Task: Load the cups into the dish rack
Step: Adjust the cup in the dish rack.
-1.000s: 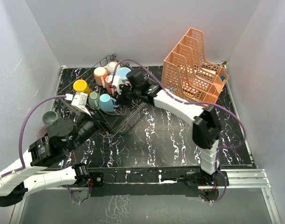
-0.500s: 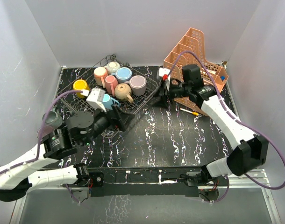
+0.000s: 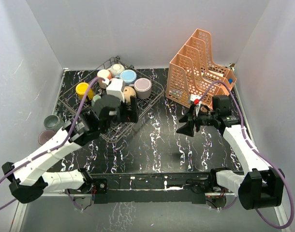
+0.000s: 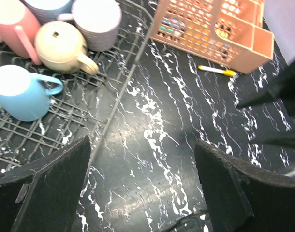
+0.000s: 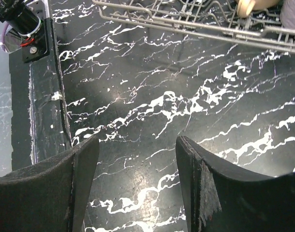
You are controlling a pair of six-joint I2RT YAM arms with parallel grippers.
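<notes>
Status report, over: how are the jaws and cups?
Both jaws open, empty. Cups in dish rack; two more cups outside, far left. Orange organizer stands apart.

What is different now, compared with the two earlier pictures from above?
The right gripper drew back from over the dish rack to the table on the right, open and empty; a tan mug lies where it was. The left gripper, open, came a little lower over the rack. The orange organizer and the two mugs outside the rack stayed.
</notes>
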